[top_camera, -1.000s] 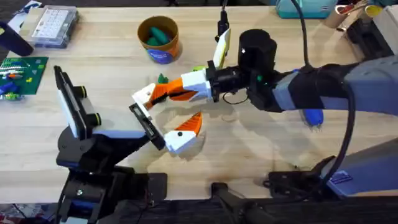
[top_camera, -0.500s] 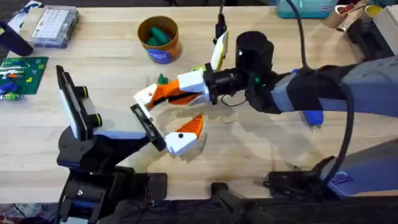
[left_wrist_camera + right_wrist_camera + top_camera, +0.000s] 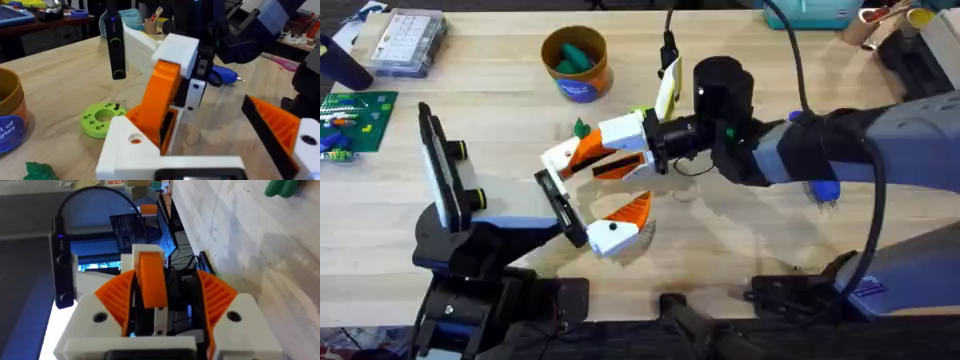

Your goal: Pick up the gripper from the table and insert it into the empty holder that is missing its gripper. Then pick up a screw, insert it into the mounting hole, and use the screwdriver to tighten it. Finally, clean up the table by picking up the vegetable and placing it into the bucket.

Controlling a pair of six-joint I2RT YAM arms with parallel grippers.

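- Right gripper — its ribbed pads are opening around a white-and-orange finger piece, whose long axis is lying roughly level, pointing toward the table's left.
- Left gripper is gaping wide and gripping nothing.
- Screwdriver is lying beneath the right arm.
- Bucket is standing at the table's far side, green vegetable inside.

Bright, even room light from above throws soft shadows across the pale desk, while the wrist views' near edges blur.
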